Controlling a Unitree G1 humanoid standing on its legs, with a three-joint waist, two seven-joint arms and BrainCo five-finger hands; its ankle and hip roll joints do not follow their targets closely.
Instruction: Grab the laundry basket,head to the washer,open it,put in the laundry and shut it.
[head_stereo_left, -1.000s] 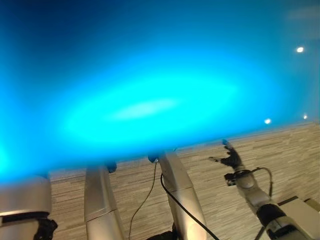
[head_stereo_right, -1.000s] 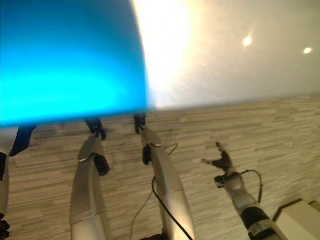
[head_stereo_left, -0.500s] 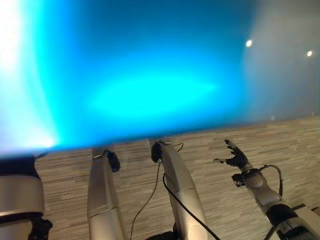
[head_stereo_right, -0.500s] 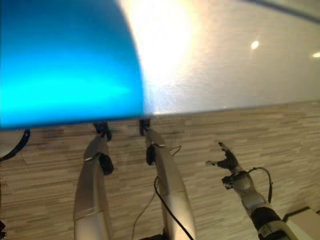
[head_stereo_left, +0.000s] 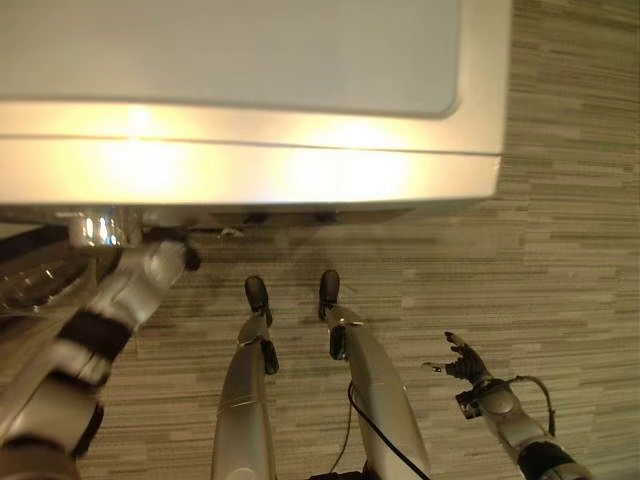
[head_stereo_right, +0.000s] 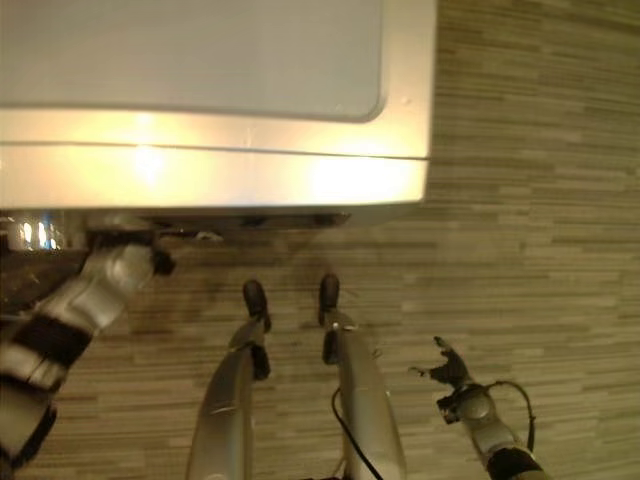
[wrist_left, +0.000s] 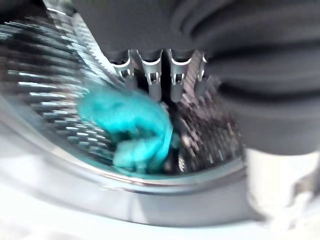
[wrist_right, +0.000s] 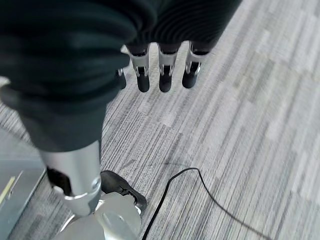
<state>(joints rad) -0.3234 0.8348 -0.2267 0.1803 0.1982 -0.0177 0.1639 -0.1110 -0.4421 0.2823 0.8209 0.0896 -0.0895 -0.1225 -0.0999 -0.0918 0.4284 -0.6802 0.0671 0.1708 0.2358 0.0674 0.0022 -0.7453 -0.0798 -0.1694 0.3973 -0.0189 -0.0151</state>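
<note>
I've got the washer right in front of me, white top up close. My left hand is at the open mouth of its ribbed steel drum, fingers straight and loose above the teal laundry lying in there. My right hand hangs open over the floor, holding nothing.

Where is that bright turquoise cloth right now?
The turquoise cloth lies inside the washer's ribbed metal drum, seen in the left wrist view just past the left hand's fingers.
</note>
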